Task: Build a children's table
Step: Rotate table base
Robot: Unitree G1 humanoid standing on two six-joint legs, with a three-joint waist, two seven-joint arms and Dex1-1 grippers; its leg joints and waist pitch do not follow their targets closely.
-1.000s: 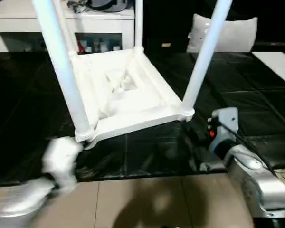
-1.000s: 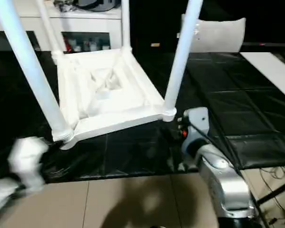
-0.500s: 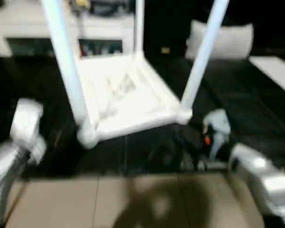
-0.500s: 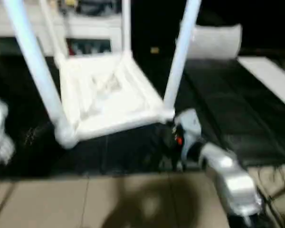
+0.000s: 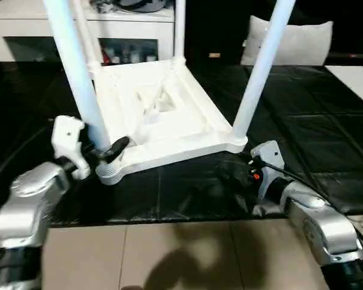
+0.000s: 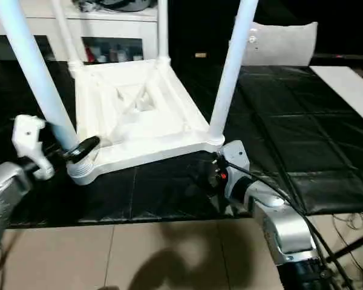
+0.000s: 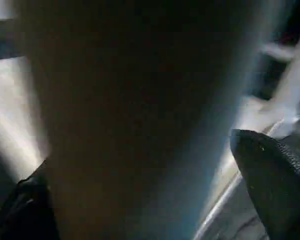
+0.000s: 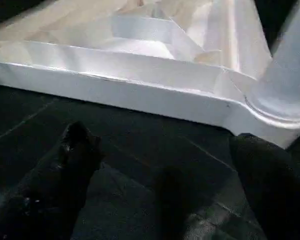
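The upside-down tabletop [image 5: 163, 121] lies on a black mat [image 5: 327, 139], its 4 legs [image 5: 257, 72] up. The left gripper [image 5: 100, 151] has spread fingers [image 5: 116, 147] around the near-left leg [image 5: 72, 66]. The right gripper [image 8: 160, 165], fingers wide, sits just before the near-right corner socket [image 5: 236, 144]

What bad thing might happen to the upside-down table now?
1. The left gripper has its open fingers around the near left leg, low by its socket. A push there might tilt that leg or slide the tabletop across the black mat.
2. The right gripper sits open just short of the near right corner; it might bump it.
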